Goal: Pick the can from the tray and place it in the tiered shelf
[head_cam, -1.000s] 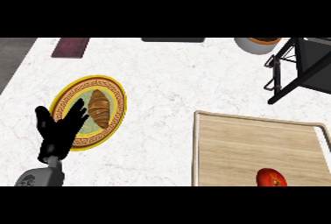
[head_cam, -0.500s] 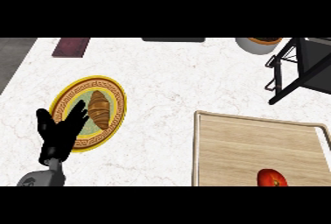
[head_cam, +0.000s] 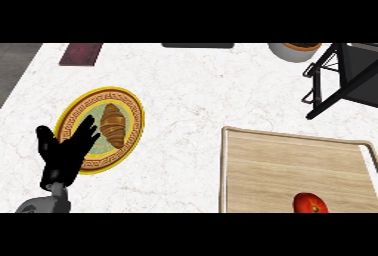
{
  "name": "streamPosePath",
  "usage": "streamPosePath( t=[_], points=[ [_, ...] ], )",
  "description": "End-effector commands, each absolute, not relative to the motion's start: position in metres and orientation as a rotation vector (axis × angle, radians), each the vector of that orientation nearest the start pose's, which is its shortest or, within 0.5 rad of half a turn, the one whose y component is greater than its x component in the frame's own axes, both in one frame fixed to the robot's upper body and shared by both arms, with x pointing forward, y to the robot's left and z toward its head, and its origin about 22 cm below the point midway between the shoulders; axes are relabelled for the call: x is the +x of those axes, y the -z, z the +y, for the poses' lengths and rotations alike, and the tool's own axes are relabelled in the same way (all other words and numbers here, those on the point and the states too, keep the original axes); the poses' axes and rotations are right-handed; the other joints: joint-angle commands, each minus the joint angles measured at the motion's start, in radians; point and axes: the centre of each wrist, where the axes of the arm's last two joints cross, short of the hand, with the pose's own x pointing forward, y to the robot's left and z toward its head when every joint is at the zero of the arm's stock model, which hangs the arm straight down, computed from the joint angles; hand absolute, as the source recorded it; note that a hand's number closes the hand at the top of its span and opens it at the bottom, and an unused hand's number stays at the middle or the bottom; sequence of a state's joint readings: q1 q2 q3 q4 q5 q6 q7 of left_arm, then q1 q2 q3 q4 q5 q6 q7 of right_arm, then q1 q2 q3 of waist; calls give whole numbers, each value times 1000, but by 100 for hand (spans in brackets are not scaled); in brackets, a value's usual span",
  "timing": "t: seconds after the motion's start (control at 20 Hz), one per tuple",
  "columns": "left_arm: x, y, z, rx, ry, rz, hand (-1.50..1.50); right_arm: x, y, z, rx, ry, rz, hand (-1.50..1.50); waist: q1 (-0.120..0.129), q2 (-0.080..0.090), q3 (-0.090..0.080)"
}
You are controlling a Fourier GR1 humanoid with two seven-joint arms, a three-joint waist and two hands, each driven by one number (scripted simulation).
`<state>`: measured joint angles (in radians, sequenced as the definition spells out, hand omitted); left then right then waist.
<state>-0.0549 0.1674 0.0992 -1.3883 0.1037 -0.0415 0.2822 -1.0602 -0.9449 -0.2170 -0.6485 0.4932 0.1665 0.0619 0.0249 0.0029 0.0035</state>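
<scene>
A red can (head_cam: 311, 203) stands on the wooden tray (head_cam: 288, 160) at the lower right, its bottom cut off by the view's edge. The black tiered shelf (head_cam: 345, 75) stands at the upper right, partly out of view. My left hand (head_cam: 65, 152) rests open at the lower left, fingers up, over the near edge of a yellow plate. It is far from the can and the tray. My right hand does not show.
The yellow patterned plate (head_cam: 125, 107) holds a croissant (head_cam: 113, 124). A dark red block (head_cam: 81, 54) lies at the back left, a dark flat item (head_cam: 197, 45) at the back middle, and a white bowl (head_cam: 295, 51) beside the shelf.
</scene>
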Motion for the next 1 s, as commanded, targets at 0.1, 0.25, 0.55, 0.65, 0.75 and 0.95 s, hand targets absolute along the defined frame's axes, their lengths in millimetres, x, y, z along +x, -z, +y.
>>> streamPosePath(
  t=[0.1, 0.25, 0.55, 0.65, 0.75, 0.95],
  points=[
    [243, 20, 290, 89, -22, -1114, 0, 368, -324, -475, -1106, -437, -1466, 150, -5, 1, -3],
    [253, 38, 277, 89, -31, -1123, 0, 378, -322, -464, -1170, -509, -1401, 150, -7, 4, -4],
    [258, 33, 288, 78, -17, -1111, 0, 386, -318, -462, -1037, -163, -1501, -150, -5, 5, -4],
    [248, 21, 301, 82, -24, -1110, 0, 375, -330, -476, -1008, -88, -1526, -150, 3, 3, -3],
    [247, 29, 303, 76, -29, -1110, 0, 382, -331, -468, -957, -67, -1564, -150, 1, 4, -3],
    [256, 32, 297, 96, -38, -1122, 0, 373, -335, -480, -825, 62, -1616, -150, -14, 2, -4]
  ],
)
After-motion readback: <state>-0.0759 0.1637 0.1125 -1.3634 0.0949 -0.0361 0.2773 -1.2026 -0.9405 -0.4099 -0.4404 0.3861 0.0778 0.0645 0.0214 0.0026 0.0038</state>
